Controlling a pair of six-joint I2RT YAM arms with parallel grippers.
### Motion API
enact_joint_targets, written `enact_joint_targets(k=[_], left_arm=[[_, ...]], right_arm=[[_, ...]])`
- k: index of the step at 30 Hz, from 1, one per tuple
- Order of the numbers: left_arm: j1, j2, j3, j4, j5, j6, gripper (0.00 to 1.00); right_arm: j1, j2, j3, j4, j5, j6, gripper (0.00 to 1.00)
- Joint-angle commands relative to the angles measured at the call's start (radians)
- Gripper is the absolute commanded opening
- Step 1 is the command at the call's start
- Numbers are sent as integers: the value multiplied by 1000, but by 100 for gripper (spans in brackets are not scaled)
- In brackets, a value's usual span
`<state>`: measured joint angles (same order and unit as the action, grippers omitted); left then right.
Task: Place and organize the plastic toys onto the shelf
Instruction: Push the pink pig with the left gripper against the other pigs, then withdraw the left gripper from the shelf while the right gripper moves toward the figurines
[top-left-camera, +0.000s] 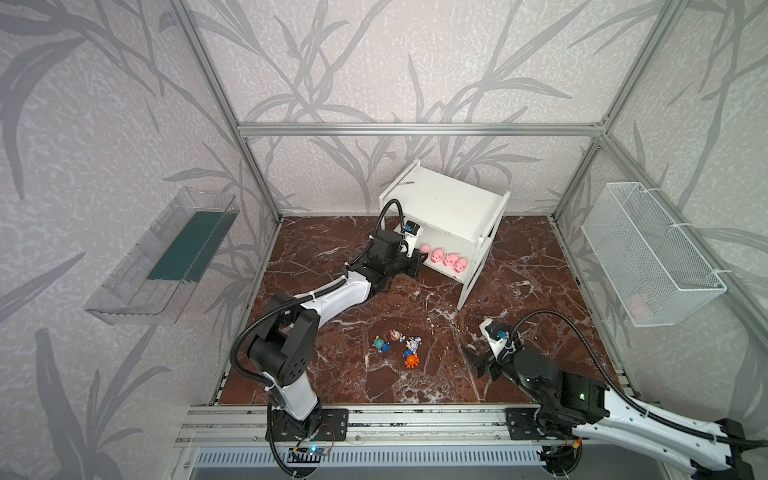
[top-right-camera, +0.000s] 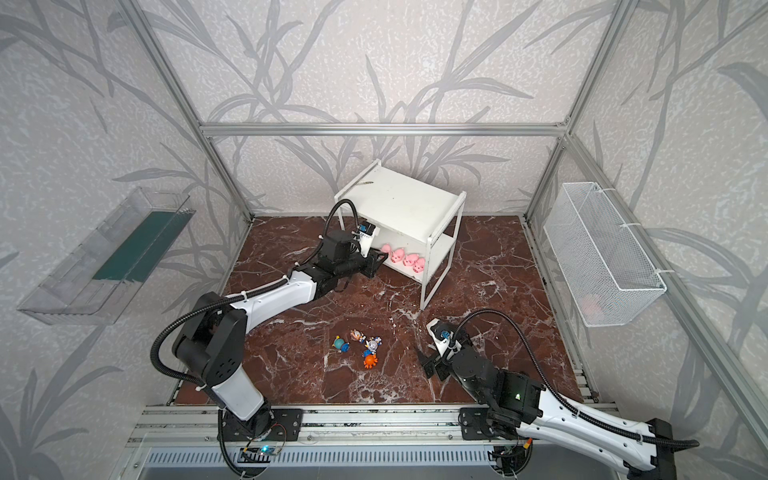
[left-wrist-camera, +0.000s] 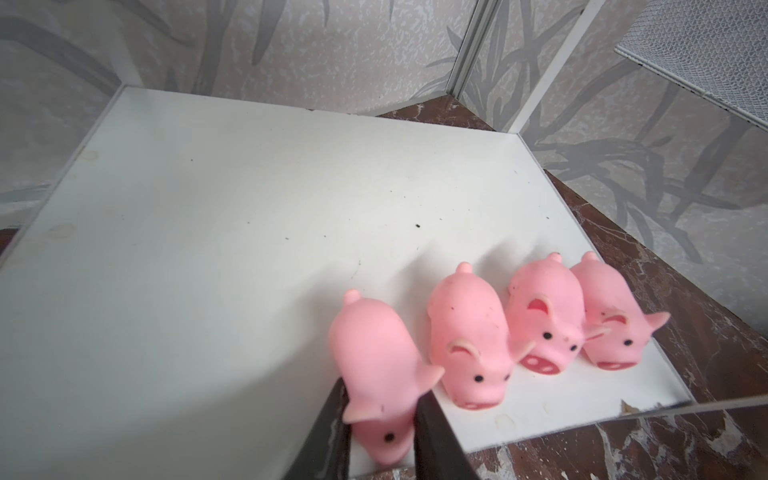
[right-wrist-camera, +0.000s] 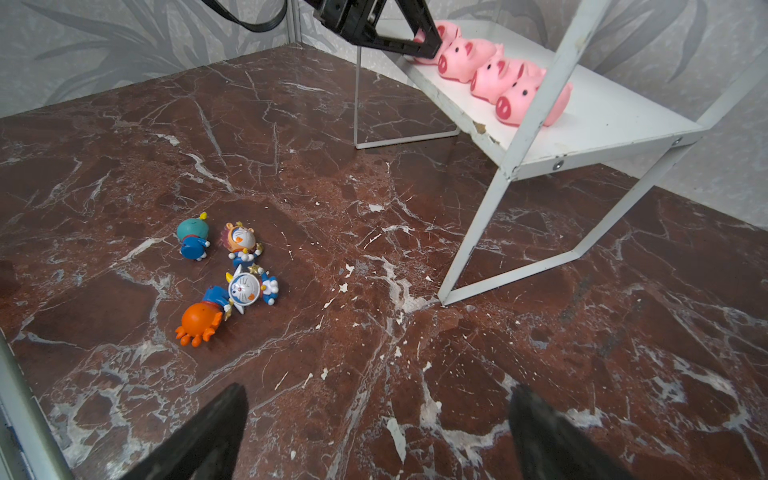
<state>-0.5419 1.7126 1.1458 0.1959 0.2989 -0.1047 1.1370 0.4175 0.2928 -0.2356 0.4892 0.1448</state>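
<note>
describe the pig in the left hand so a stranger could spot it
Find the white two-tier shelf at the back of the marble table. Four pink pigs line its lower board's front edge; the held pig is at the row's left end in both top views. It alone is pinched in the black left hand.

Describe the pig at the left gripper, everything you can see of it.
The end pig is smooth, soft-looking pink, with a tail nub, pale-lined ears and a black dot eye. It stands on the shelf's lower board at the front edge, first in the row of four, close beside its neighbour. The left gripper is closed on its head.
</note>
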Motion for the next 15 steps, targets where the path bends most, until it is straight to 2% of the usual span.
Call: enact_joint_targets(k=[1, 7, 15], left_arm=[[-2, 22, 28, -26, -53, 23, 27], [-1, 32, 37, -25, -49, 25, 29], [0, 21, 35, -18, -45, 22, 46]], right_arm=[[0, -4, -11, 25, 9, -7, 98], [-1, -6, -11, 25, 8, -6, 98], [-1, -8, -11, 25, 8, -6, 98]])
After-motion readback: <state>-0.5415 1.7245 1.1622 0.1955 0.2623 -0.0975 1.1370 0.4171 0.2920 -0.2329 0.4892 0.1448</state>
